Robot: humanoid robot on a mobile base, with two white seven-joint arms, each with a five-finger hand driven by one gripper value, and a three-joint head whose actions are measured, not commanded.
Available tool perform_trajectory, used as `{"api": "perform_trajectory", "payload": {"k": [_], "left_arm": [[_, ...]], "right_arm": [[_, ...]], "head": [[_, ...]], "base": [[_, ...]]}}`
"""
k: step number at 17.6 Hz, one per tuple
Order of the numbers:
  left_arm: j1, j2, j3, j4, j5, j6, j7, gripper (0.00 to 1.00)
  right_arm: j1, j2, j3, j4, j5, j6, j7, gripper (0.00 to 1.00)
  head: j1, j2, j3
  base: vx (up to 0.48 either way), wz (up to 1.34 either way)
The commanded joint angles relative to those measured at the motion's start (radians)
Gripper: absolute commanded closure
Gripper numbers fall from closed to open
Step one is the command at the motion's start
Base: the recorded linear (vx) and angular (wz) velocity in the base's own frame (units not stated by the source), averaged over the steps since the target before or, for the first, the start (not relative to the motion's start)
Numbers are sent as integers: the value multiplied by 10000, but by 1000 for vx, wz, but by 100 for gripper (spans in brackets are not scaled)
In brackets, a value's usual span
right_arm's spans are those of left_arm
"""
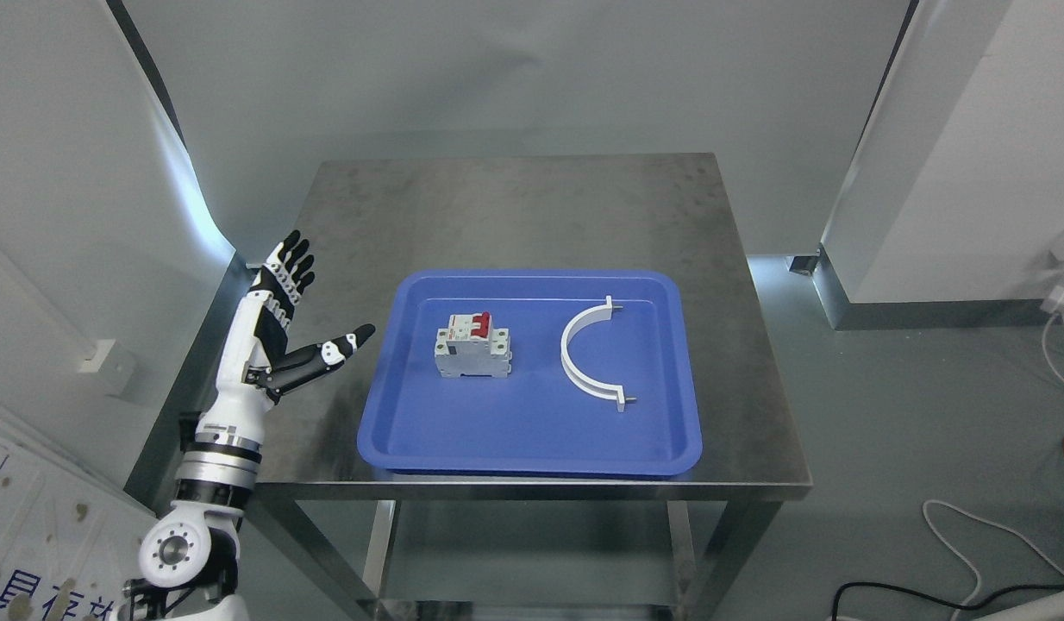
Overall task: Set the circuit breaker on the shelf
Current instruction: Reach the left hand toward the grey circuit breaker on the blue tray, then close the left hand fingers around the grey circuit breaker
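Note:
A grey-and-white circuit breaker [472,346] with red switches stands in the left half of a blue tray [532,448] on a steel table [532,207]. My left hand [303,310] is raised over the table's left edge, to the left of the tray. Its fingers are spread, the thumb points toward the tray, and it holds nothing. It is clear of the breaker by about a hand's width. My right arm does not show.
A white half-round pipe clamp [591,355] lies in the tray's right half. White panels stand at the left and at the right [954,155]. Cables [989,543] lie on the floor at the right. A lower level shows under the table top [532,561].

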Motion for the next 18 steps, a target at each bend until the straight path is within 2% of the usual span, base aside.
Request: {"api": "perform_trajectory", "payload": {"k": [1, 3, 8, 10, 12, 16, 18], "left_arm": [[-837, 2125, -2641, -197, 230, 1143, -634, 3], [-1189, 2663, -3241, -397, 230, 1696, -1355, 4], [-1636, 2895, -4346, -658, 124, 2603, -2048, 7], [-1605, 2896, -4624, -658, -548, 2757, -2125, 8], [-1422, 2865, -4624, -658, -949, 2757, -2522, 15], [-1344, 2773, -4594, -490, -2451, 2772, -2585, 22], [-1329, 2605, -4395, -413, -2791, 2772, -2601, 31]], "right_arm": [[0, -175, 199, -16, 2, -361, 33, 0], [0, -175, 199, 0, 2, -346, 48, 0], [0, -175, 199, 0, 2, -346, 33, 0], [0, -175, 199, 0, 2, -346, 33, 0], [0, -175, 199, 0, 2, -346, 33, 0], [0, -175, 199, 0, 2, -346, 33, 0], [0, -175, 199, 0, 2, -346, 48, 0]], "head": [[0, 0, 0], [0, 0, 0], [0, 0, 0], [0, 0, 0], [0, 0, 0], [0, 0, 0], [0, 0, 0]], "base": [[-15, -5], [-2, 19], [-3, 6], [3, -19], [11, -5], [29, -34], [27, -11]]}}
